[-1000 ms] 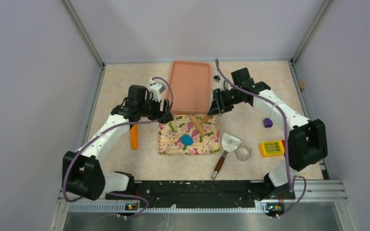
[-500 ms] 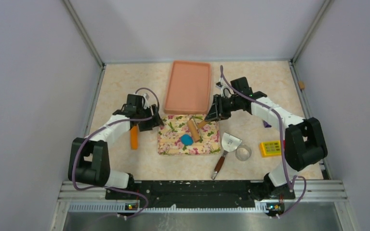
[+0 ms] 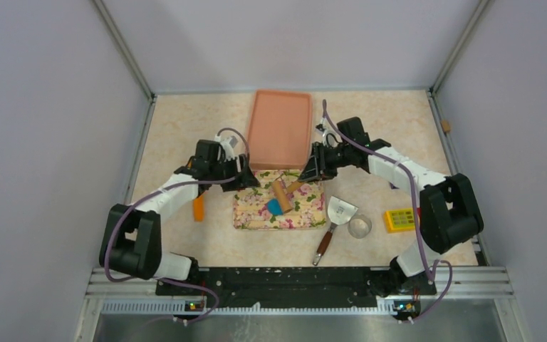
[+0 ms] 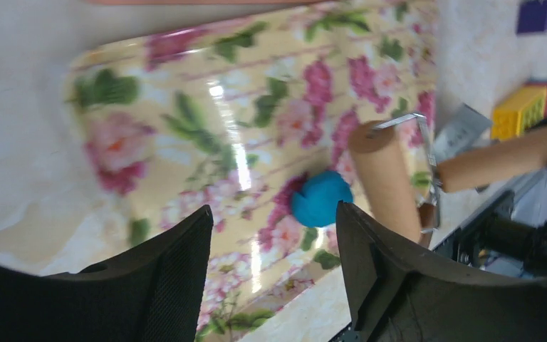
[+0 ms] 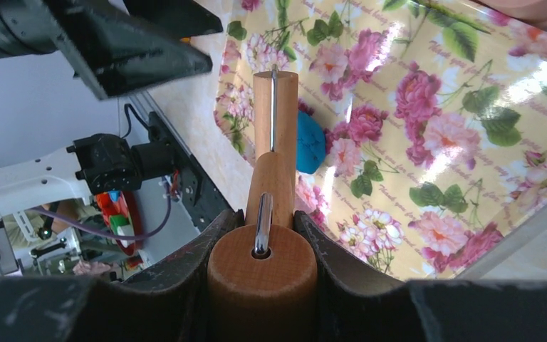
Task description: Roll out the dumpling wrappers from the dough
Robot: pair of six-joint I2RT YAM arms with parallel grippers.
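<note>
Top external, held against a second ago: finds the roller (image 3: 282, 194) drawn nearer across the mat (image 3: 246, 214), drum now hard beside the dough (image 3: 275, 206), contact uncertain. Places that small blue lump near the mat's middle, just left of the drum. Puts the left gripper (image 3: 246, 178) at the mat's far left corner, forearm stretched rightward and low, jaws narrower than before yet apart, with nothing between. Shows the right gripper (image 3: 309, 171) reaching in from the right, just near of the tray (image 3: 279, 128), fingers clamped on the roller's wooden handle, wrist angled down toward the near left.
</note>
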